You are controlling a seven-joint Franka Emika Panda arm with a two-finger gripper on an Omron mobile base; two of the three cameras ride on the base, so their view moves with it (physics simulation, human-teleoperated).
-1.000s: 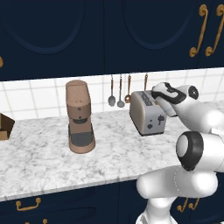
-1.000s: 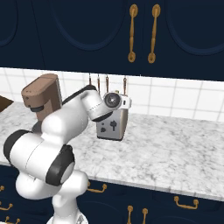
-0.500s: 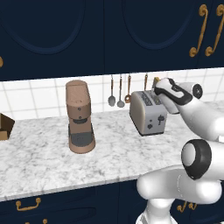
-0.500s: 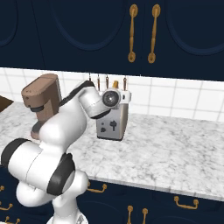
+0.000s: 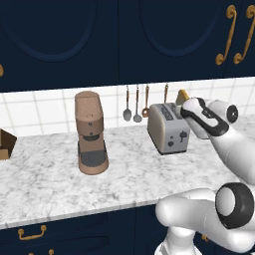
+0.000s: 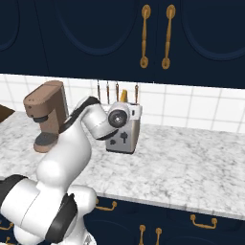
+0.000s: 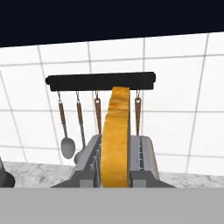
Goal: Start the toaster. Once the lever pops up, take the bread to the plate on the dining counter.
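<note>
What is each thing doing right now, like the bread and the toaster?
bread: on edge, held by the gripper above the toaster, lifted clear of the slots
toaster: upright on the counter, below the bread
gripper: shut on the bread, over the toaster
coffee machine: upright on the counter, apart from the toaster
spoons: hanging from the wall rail
upper cabinets: doors closed
</note>
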